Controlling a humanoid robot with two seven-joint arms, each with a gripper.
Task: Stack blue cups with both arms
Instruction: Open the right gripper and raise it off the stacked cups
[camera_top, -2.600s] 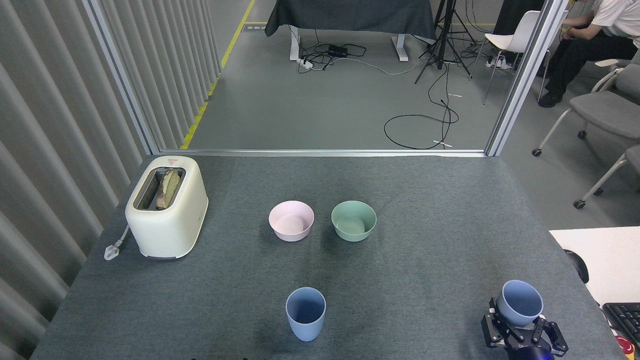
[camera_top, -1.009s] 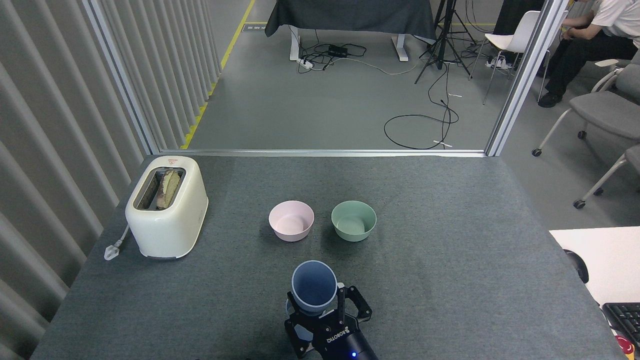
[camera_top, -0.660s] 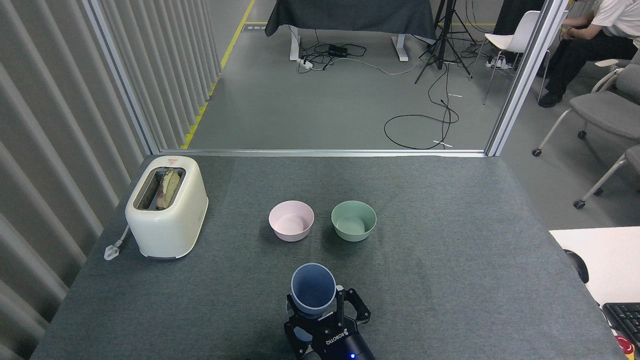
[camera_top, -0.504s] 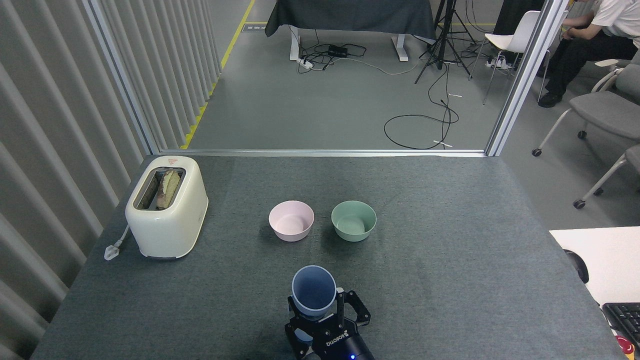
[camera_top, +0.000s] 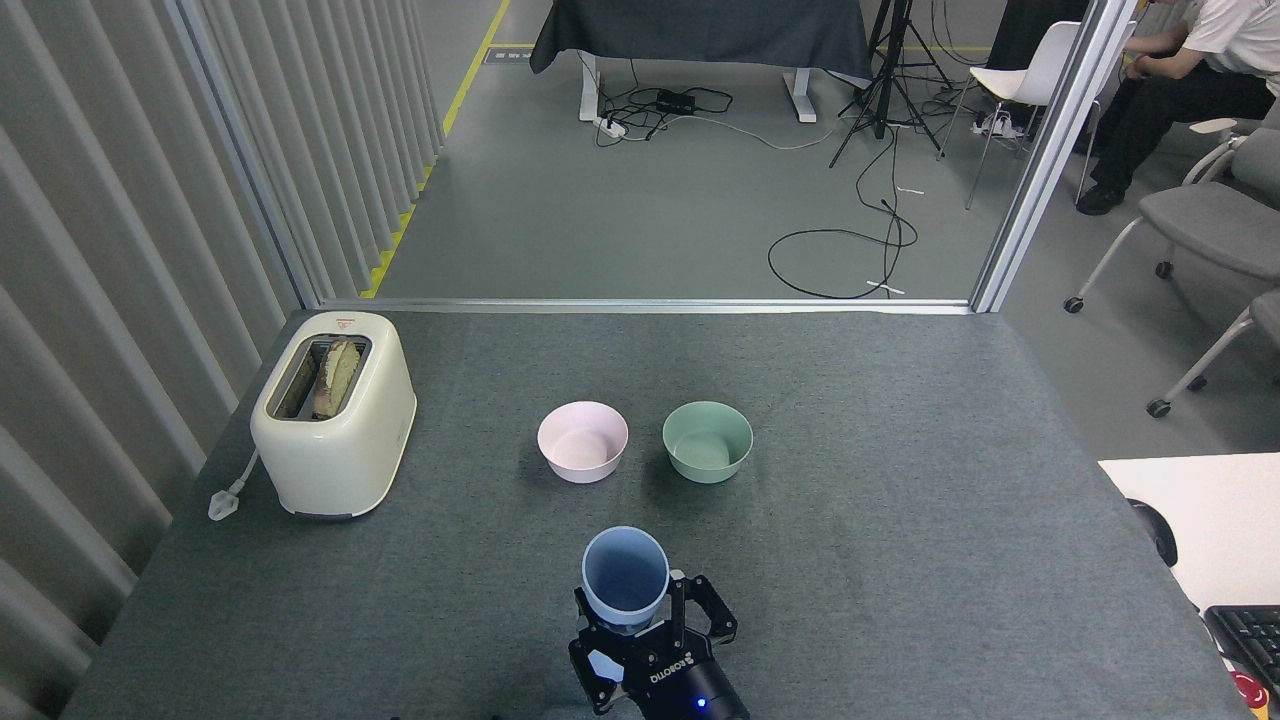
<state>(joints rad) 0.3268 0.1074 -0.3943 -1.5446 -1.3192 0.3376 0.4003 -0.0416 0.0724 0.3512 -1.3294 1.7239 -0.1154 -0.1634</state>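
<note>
A pale blue cup (camera_top: 625, 572) is held upright low in the head view, near the table's front edge at the centre. My right gripper (camera_top: 642, 606), black with a small blue light on its dark wrist, is shut around the lower part of this cup from the near side. A bit of a second blue cup shows between the gripper's fingers, below the held cup; the held cup and the gripper cover the rest. My left arm is out of view.
A pink bowl (camera_top: 583, 441) and a green bowl (camera_top: 707, 441) stand side by side just beyond the cup. A cream toaster (camera_top: 333, 412) with bread in it sits at the left. A white desk (camera_top: 1200, 520) adjoins the grey table (camera_top: 900, 500) on the right.
My right gripper carried its blue cup from the front right to the front centre, over where the other cup stood. In the last half second the cup only shifted slightly.
</note>
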